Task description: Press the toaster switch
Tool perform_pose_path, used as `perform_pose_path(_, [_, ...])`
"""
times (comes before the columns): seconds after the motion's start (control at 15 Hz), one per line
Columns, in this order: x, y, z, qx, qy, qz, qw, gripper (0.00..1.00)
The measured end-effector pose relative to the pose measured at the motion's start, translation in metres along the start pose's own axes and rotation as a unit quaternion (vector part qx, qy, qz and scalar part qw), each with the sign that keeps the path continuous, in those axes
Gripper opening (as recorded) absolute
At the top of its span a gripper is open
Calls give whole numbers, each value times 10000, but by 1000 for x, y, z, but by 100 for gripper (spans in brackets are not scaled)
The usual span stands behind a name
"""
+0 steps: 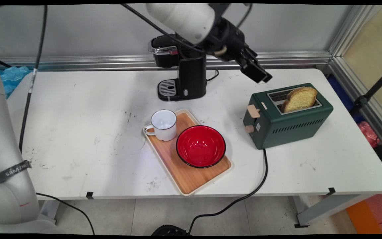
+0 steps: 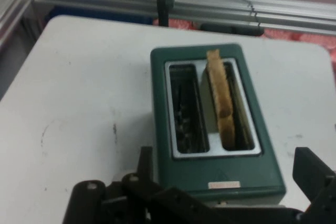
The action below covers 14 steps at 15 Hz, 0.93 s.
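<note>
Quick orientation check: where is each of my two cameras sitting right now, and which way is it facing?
Main view: fixed above the table's near side, looking down across the table to the back wall; shows the arm entering from upper left, its gripper raised over the green toaster.
Hand view: on the hand, looking down along the jaws at the toaster; black linkage and both spread fingers rise from the bottom edge.
Shared: toaster with one toast slice in a slot, and the table.

toaster (image 1: 287, 116): top unobstructed | bread slice (image 1: 299, 98) fills one slot | other slot free
</note>
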Motion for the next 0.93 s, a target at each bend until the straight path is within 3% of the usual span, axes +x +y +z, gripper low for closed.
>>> perform_pose_path(0.47, [-17, 0, 47, 80, -296, -38, 9995, 100])
perform_pose_path(0.8, [-31, 7, 63, 46, -493, -129, 9987, 100])
perform_pose_path(0.87, [-33, 9, 65, 33, -515, -139, 9986, 0])
perform_pose_path(0.93, [-34, 10, 67, 19, -541, -149, 9984, 0])
